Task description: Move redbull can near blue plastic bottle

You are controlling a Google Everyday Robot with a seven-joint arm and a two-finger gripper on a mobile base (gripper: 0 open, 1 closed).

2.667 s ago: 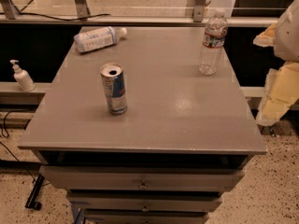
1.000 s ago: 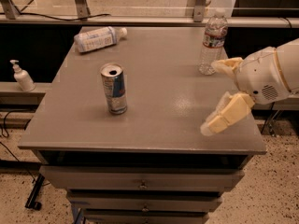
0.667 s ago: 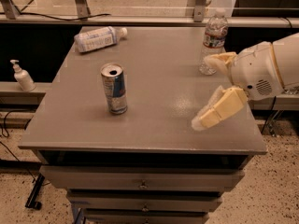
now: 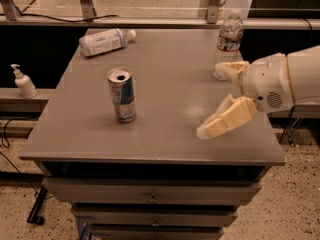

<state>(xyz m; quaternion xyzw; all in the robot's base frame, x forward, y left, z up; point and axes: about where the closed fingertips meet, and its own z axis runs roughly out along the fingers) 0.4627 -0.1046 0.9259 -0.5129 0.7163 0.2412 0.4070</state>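
We count one redbull can point(image 4: 121, 95), standing upright on the left half of the grey worktop point(image 4: 170, 59), towards the front. Its silver top shows the open pull-tab hole, and its side carries blue and silver panels with a small red mark. We can read no lettering on it.

We count two bottles on the worktop. One is the blue plastic bottle point(image 4: 104, 42), lying on its side at the far left corner with its white cap pointing right. It lies behind the can and well apart from it. Its whitish label is printed, but we cannot make out the words. The other is a clear water bottle point(image 4: 229, 39), upright near the far right edge, and the writing on its red and white label is also unreadable.

One white pump dispenser point(image 4: 23, 82) stands on a ledge off to the left, beside the worktop.

One gripper point(image 4: 210, 100) reaches in from the right over the right front part of the worktop, well apart from the can. Its two cream fingers point(image 4: 234, 115) are spread wide and hold nothing. The upper one crosses in front of the water bottle's base, though we cannot tell whether they touch.
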